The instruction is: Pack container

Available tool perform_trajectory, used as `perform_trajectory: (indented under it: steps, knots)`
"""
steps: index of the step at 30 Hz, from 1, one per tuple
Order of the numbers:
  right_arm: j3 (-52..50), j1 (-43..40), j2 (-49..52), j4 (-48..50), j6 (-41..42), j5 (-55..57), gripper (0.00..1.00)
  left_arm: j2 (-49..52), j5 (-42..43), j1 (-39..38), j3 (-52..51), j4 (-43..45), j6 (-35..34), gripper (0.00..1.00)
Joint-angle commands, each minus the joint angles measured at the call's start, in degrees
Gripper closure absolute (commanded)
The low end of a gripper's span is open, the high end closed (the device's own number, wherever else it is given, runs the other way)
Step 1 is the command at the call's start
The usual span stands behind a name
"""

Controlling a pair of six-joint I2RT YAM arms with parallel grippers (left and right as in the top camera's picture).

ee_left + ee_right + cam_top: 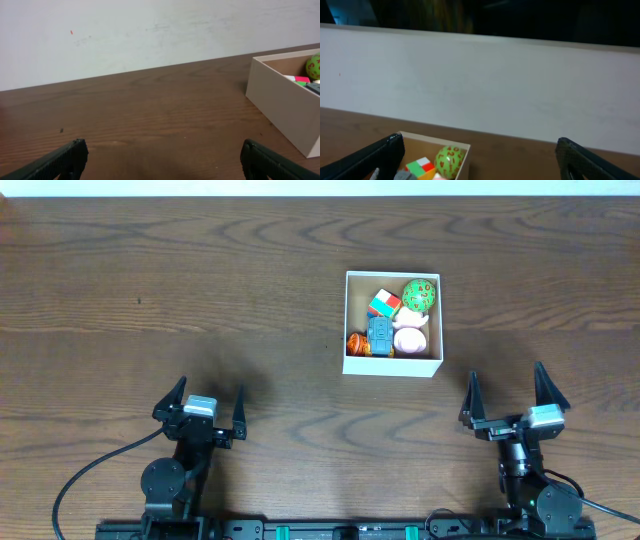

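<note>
Your container (392,367) sits on the brown wood surface (200,300), in the right half, about midway between the near edge and the far edge. It stands upright with its top open. Inside it you can see a green ball (420,295) in the far right corner, a red, white and green block (384,305) beside it, a blue toy car (380,335), a pink toy (410,338) and a small orange thing (356,344).

Your left fingers (170,402) are spread wide and hold nothing. They are just short of midway from the near edge to the far edge, left of the middle. The container is well apart from them, ahead and off to their right.

Your right fingers (548,388) are spread wide too and hold nothing. They are just short of midway from the near edge to the far edge, on the right side. The container lies ahead of them and a little to their left, not touching them
</note>
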Motion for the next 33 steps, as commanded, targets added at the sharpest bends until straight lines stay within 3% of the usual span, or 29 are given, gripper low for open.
perform_trajectory:
  steps: [1,6,16,33]
  knots:
    - [-1.29,-0.59,-0.59,0.52,-0.79,0.2,0.01,-0.39,0.39,0.2,-1.05,-1.95,0.55,0.02]
    - [-1.29,-0.59,-0.59,-1.7,-1.4,0.24,0.01,-0.39,0.39,0.2,-1.05,-1.95,0.55,0.02]
    - [-1.27,-0.61,-0.59,-17.99,-5.49,0.52,0.01,-0.39,0.39,0.2,-1.05,-1.95,0.52,0.02]
    - [-1.27,-0.61,-0.57,-17.55,-5.31,0.44,0.01,-0.39,0.39,0.2,-1.05,-1.95,0.55,0.02]
